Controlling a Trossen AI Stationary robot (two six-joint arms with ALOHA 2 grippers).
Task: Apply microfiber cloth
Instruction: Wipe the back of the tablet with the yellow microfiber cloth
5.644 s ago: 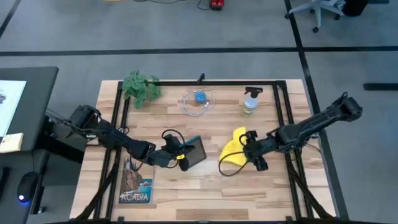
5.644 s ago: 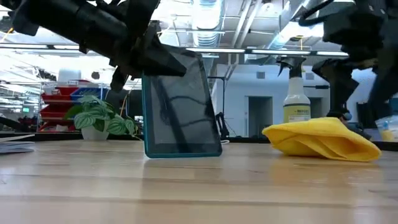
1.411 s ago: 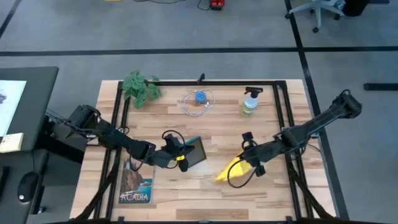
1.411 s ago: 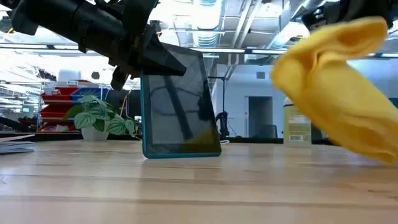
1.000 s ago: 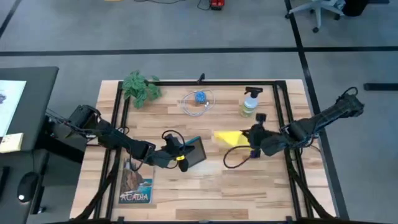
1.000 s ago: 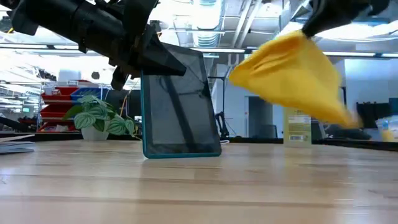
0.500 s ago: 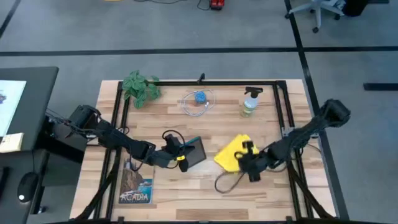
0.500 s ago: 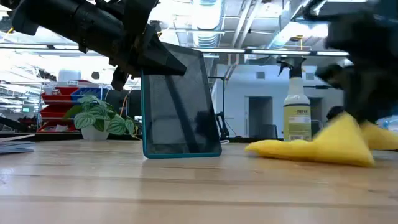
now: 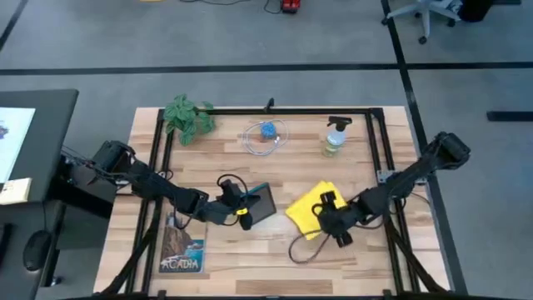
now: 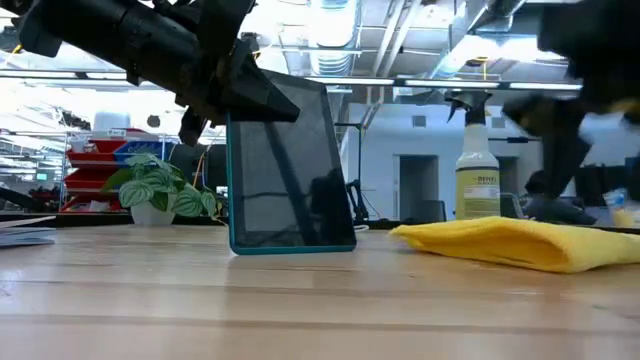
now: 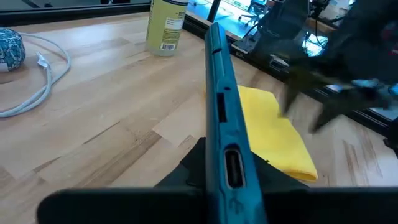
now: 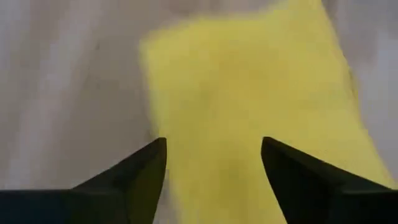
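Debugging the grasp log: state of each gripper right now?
Left gripper: shut on the tablet, held upright.
Right gripper: open, over the microfiber cloth.

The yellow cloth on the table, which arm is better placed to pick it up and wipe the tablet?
The right. Its open gripper hovers just over the microfiber cloth, while the left gripper is busy holding the tablet upright.

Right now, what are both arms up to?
Left gripper shut on tablet, holding it upright. Right gripper open over microfiber cloth, which lies flat on table. Nothing between.
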